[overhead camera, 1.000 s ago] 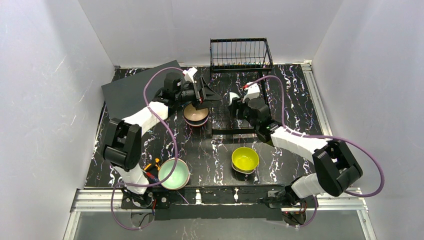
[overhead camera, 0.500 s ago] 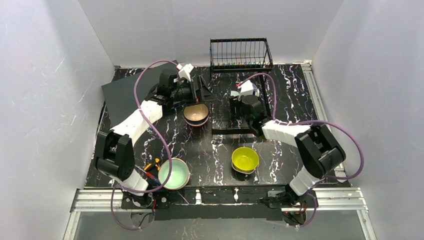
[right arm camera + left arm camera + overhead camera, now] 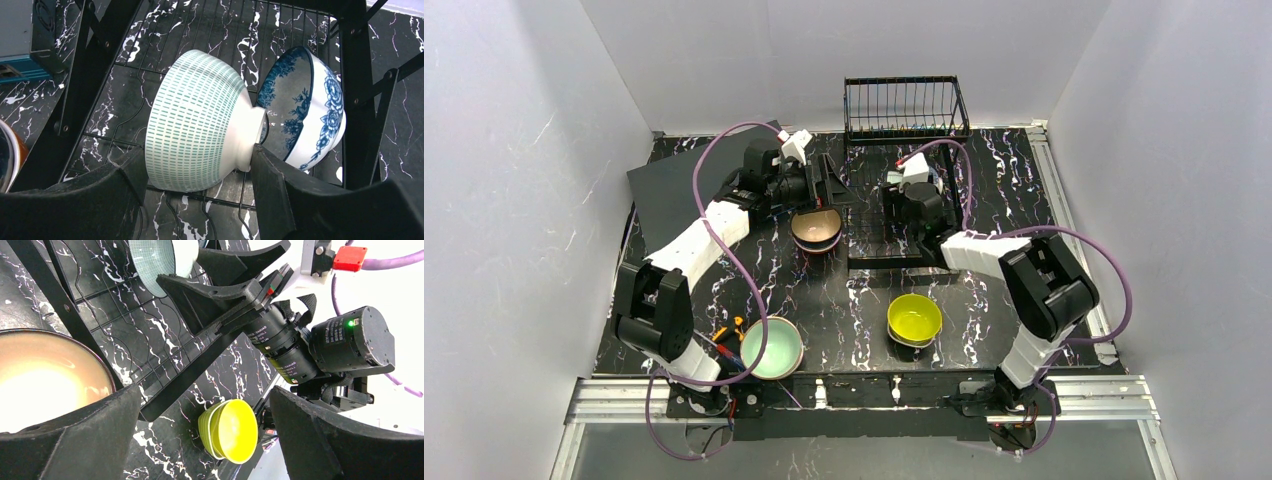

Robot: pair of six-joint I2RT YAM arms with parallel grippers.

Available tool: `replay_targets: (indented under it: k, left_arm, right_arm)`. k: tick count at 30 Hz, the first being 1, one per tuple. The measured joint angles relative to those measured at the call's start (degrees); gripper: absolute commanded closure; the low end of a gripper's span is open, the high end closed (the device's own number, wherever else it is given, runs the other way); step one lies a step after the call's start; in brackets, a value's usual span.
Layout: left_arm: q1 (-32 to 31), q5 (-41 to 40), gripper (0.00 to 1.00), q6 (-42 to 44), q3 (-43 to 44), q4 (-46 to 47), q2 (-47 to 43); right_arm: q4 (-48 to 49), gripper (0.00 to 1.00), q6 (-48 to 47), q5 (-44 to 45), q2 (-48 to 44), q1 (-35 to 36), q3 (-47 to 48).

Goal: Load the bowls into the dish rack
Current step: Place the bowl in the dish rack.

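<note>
My right gripper is shut on a white bowl with green dashes, one finger at its rim and the other at its foot. That bowl lies on its side on the wires of the dish rack, against a blue-and-white patterned bowl standing on edge. In the top view the right gripper is over the rack's base frame. My left gripper stands open and empty just left of the rack, above a pinkish beige bowl stacked on another.
A yellow bowl stack sits near the front, right of centre, and a mint-green bowl at the front left. A dark grey flat box lies at the back left. The rack's wire basket rises at the back wall.
The right arm has folded in, its elbow swinging left, and its gripper has shifted slightly toward the back with the bowl. The left gripper drew back a little, then stayed still.
</note>
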Motion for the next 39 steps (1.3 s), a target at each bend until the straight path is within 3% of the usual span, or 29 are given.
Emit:
replay_targets:
  k: [28,30,33,36,39]
  left_arm:
    - [0.00,0.20,0.02,-0.11,0.02,0.02,0.04]
    - [0.00,0.20,0.02,-0.20,0.02,0.02,0.04]
    - [0.00,0.20,0.02,-0.33,0.04,0.00,0.07]
    - [0.00,0.17,0.02,-0.46,0.07,0.00,0.09]
    - [0.00,0.15,0.02,-0.48,0.07,0.00,0.09]
  right_arm:
    - [0.15,0.97,1.29,0.96,7.45,-0.81,6.14]
    - [-0.48,0.80,1.90,0.94,7.50,-0.92,6.36]
    - [-2.05,0.46,3.26,0.81,7.50,-1.16,7.13]
    - [-3.39,0.30,3.80,0.57,7.50,-1.29,7.78]
    - [-4.85,0.03,3.96,-0.13,7.48,-1.51,8.48]
